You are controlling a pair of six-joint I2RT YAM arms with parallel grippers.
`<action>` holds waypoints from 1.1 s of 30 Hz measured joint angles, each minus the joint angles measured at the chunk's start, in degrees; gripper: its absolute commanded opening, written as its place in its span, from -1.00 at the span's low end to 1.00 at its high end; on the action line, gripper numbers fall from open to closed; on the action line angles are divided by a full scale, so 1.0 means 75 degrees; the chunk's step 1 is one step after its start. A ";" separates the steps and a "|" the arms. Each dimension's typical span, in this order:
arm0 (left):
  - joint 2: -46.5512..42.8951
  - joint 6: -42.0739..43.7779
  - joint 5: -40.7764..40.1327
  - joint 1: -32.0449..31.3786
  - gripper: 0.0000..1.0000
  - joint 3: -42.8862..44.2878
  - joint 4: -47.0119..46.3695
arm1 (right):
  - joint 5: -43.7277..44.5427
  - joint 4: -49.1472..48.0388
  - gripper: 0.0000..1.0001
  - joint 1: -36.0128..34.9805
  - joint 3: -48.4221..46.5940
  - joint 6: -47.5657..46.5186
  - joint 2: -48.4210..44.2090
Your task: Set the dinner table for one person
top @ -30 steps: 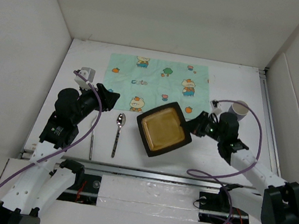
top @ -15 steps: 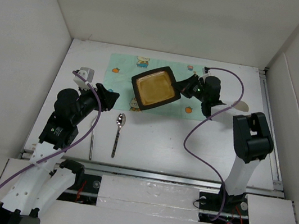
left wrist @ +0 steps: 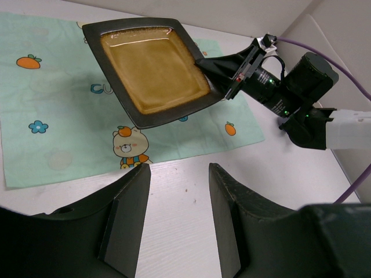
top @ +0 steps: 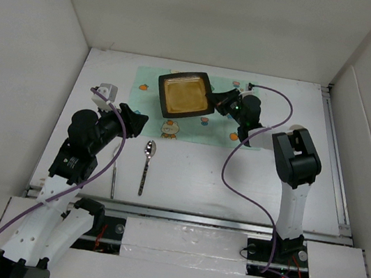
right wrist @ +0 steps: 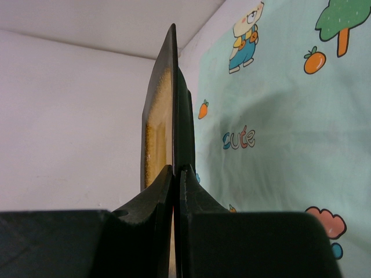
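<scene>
The right arm (top: 292,198) stretches far forward from its base, elbow bent and forearm turned back to the left. The right gripper (top: 214,100) is clamped tight on the edge of a plate (top: 183,95), which it holds tilted. The left arm (top: 77,144) sits folded on its own side, elbow out, wrist angled forward and to the right. The left gripper (left wrist: 177,174) hangs with jaws parted, holding nothing.

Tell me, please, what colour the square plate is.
The plate is amber-brown inside with a black rim; left wrist view.
</scene>
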State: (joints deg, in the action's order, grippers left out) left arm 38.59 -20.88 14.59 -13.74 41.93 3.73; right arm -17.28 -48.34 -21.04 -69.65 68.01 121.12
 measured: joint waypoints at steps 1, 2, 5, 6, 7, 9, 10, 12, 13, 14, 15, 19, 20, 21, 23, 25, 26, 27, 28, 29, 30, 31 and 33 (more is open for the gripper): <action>0.0009 0.0000 0.0003 0.0000 -0.16 0.0000 0.0000 | 0.0055 -0.0090 -1.00 -0.0006 0.0000 0.0047 0.0052; 0.0017 0.0000 0.0006 0.0000 -0.16 0.0000 -0.0003 | 0.0108 -0.0198 -1.00 -0.0006 0.0003 0.0090 0.0125; 0.0052 0.0000 0.0009 0.0000 -0.16 0.0000 -0.0006 | 0.0303 -0.0536 -1.00 -0.0006 0.0044 0.0181 0.0350; 0.0076 0.0000 0.0020 0.0000 -0.16 0.0000 -0.0003 | 0.0358 -0.0609 -1.00 -0.0006 0.0055 0.0189 0.0420; 0.0090 0.0000 0.0026 0.0000 -0.16 0.0000 -0.0003 | 0.0411 -0.0670 -1.00 -0.0006 0.0055 0.0192 0.0498; 0.0122 0.0000 0.0029 0.0000 -0.16 0.0000 -0.0003 | 0.0504 -0.0828 -1.00 -0.0006 0.0055 0.0227 0.0659; 0.0131 0.0000 0.0029 0.0000 -0.16 0.0000 -0.0006 | 0.0557 -0.0871 -1.00 -0.0006 0.0055 0.0251 0.0731; 0.0149 0.0000 0.0029 0.0000 -0.16 0.0000 -0.0003 | 0.0656 -0.0883 -1.00 -0.0006 0.0055 0.0277 0.0845; 0.0154 0.0000 0.0032 0.0000 -0.16 0.0000 -0.0003 | 0.0708 -0.0880 -1.00 -0.0003 0.0055 0.0274 0.0892; 0.0154 0.0000 0.0032 0.0000 -0.16 0.0000 -0.0006 | 0.0755 -0.0880 -1.00 -0.0003 0.0067 0.0277 0.0927; 0.0154 0.0000 0.0032 0.0000 -0.16 0.0000 -0.0006 | 0.0807 -0.0886 -1.00 -0.0003 0.0099 0.0280 0.0938; 0.0198 0.0000 0.0055 0.0000 -0.16 0.0000 -0.0003 | 0.1043 -0.1023 -1.00 -0.0006 0.0291 0.0306 0.0944; 0.0198 0.0000 0.0055 0.0000 -0.16 0.0000 -0.0003 | 0.1093 -0.1084 -1.00 -0.0006 0.0341 0.0332 0.0947; 0.0198 0.0000 0.0055 0.0000 -0.16 0.0000 -0.0009 | 0.1142 -0.1186 -1.00 -0.0006 0.0393 0.0344 0.0962; 0.0201 0.0000 0.0055 0.0000 -0.16 0.0000 -0.0012 | 0.1247 -0.1335 -1.00 -0.0003 0.0472 0.0414 0.1000; 0.0204 0.0000 0.0055 0.0000 -0.16 0.0000 -0.0009 | 0.1317 -0.1451 -1.00 -0.0003 0.0504 0.0484 0.1070; 0.0204 0.0000 0.0055 0.0000 -0.16 0.0000 -0.0012 | 0.1361 -0.1498 -1.00 -0.0006 0.0516 0.0510 0.1122; 0.0204 0.0000 0.0055 0.0000 -0.16 0.0000 -0.0012 | 0.1399 -0.1542 -1.00 -0.0006 0.0525 0.0525 0.1172; 0.0204 0.0000 0.0055 0.0000 -0.16 0.0000 -0.0012 | 0.1437 -0.1574 -1.00 -0.0006 0.0533 0.0542 0.1230; 0.0207 0.0000 0.0058 0.0000 -0.16 0.0000 -0.0009 | 0.1472 -0.1623 -1.00 -0.0006 0.0536 0.0565 0.1300; 0.0207 0.0000 0.0058 0.0000 -0.16 0.0000 -0.0012 | 0.1501 -0.1661 -1.00 -0.0003 0.0536 0.0597 0.1373; 0.0207 0.0000 0.0058 0.0000 -0.16 0.0000 -0.0012 | 0.1536 -0.1682 -1.00 -0.0006 0.0542 0.0632 0.1431; 0.0219 0.0000 0.0055 0.0000 -0.16 0.0000 -0.0012 | 0.1612 -0.1670 -1.00 -0.0009 0.0586 0.0662 0.1518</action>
State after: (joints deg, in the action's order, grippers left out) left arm 40.23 -20.88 15.00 -13.74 41.93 3.64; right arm -5.19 -60.86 -21.10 -65.25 72.97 132.51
